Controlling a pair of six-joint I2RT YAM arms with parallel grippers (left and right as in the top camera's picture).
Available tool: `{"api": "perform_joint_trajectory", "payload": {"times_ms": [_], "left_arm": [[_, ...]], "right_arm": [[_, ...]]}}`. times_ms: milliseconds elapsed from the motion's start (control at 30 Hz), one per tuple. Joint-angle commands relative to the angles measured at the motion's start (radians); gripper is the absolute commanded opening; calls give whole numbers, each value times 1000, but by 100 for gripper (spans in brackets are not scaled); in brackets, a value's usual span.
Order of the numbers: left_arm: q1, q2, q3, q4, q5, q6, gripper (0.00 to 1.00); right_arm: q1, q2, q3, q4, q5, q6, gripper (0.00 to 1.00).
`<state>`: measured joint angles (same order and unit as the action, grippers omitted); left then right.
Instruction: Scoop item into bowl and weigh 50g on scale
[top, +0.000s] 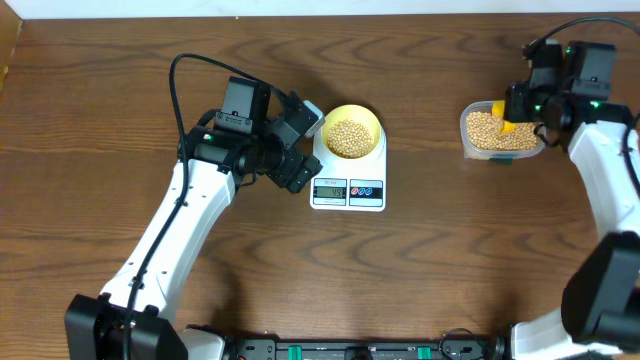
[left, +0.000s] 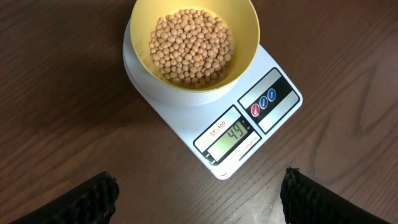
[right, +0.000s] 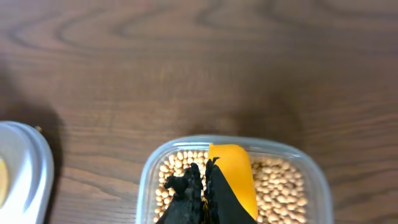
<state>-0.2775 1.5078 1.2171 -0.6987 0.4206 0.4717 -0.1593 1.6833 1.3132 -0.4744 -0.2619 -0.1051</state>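
Observation:
The pale yellow bowl (top: 373, 121) (left: 247, 32) stands on the white scale (top: 348, 193) (left: 186, 111), holding a heap of beige beans (top: 348, 138) (left: 190, 46). The scale's display (left: 234, 134) reads 49. My left gripper (top: 308, 148) (left: 199, 180) is open just left of the scale, its fingers wide apart over bare wood. At the right, my right gripper (top: 518, 110) (right: 204, 169) is shut on the yellow scoop (top: 503, 120) (right: 233, 171), which dips into the clear tub (top: 467, 142) (right: 148, 182) of beans (right: 280, 186).
The dark wooden table (top: 430, 280) carries the scale and the tub. The tub sits about a hand's width right of the scale. The table's far edge runs along the top of the overhead view.

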Motion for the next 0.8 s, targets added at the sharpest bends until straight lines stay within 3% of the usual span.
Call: {"api": "perform_joint_trajectory", "payload": {"times_ms": [0, 767], "left_arm": [[4, -4, -11, 0, 13, 6, 86], [4, -4, -11, 0, 13, 6, 86]], "right_arm": [[-12, -57, 0, 2, -10, 14, 1], [-40, -50, -1, -50, -90, -31, 1]]}}
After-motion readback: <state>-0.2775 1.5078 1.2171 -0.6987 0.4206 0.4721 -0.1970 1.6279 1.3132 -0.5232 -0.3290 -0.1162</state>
